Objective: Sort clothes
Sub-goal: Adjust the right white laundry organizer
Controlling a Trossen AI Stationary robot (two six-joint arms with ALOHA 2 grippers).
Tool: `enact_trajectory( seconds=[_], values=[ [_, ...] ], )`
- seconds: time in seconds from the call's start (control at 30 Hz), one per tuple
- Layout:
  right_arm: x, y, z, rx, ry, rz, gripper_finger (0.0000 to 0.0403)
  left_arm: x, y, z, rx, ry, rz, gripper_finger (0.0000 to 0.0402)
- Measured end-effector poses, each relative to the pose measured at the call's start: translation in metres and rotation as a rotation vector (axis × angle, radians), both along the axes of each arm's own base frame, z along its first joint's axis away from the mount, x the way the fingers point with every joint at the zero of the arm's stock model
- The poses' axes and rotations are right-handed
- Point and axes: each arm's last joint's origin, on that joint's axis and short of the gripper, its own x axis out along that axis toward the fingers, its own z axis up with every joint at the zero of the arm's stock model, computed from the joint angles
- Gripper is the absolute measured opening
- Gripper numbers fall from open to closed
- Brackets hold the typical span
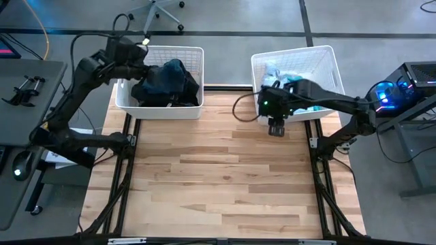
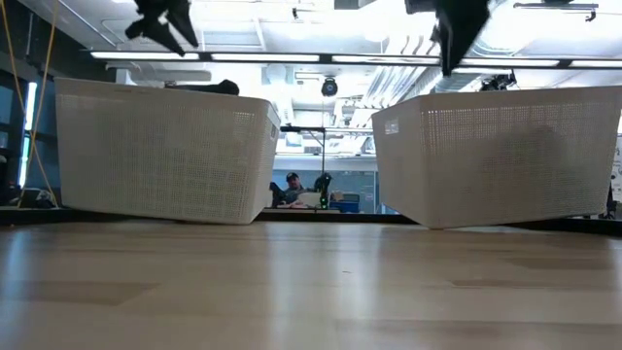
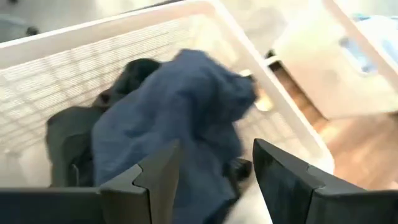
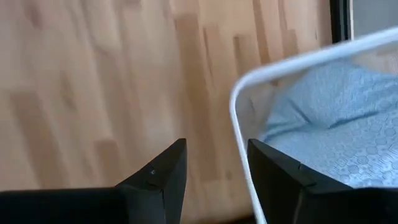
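Observation:
Dark clothes (image 1: 167, 83), black, charcoal and navy, lie piled in the left white basket (image 1: 193, 50); a navy garment (image 3: 180, 106) tops the pile. Light clothes (image 1: 300, 73), white, teal and pale blue, lie in the right white basket (image 1: 328, 54); a pale blue garment (image 4: 329, 118) shows there. My left gripper (image 3: 214, 174) is open and empty above the left basket's left part. My right gripper (image 4: 214, 174) is open and empty over the right basket's near-left rim (image 4: 239, 124), above the table.
Both baskets stand at the far edge of the wooden table (image 1: 218, 177). In the low view the left basket (image 2: 160, 146) and the right basket (image 2: 501, 156) flank a gap. A person (image 2: 292, 187) sits in the room far behind. Equipment stands off both table sides.

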Motion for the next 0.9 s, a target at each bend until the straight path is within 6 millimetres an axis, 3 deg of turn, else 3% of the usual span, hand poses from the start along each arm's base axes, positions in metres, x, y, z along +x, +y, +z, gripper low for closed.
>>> enact_trajectory(
  seconds=[0.23,0.4,0.53,0.9],
  values=[
    [0.007,-0.008,-0.047,-0.166,0.119,0.015,0.0151,0.004,-0.025,0.008,0.040,-0.030,-0.097,0.0188],
    [0.014,-0.008,-0.061,-0.132,0.064,0.036,0.0092,0.011,-0.031,0.008,0.040,-0.027,-0.142,0.0188],
    [0.019,-0.008,-0.055,-0.105,-0.002,0.039,0.0014,0.016,-0.033,0.004,0.030,-0.017,-0.169,0.0188],
    [0.037,-0.008,-0.015,-0.032,-0.320,0.006,0.0006,0.030,-0.038,0.000,0.015,-0.001,-0.236,0.0188]
  ],
)
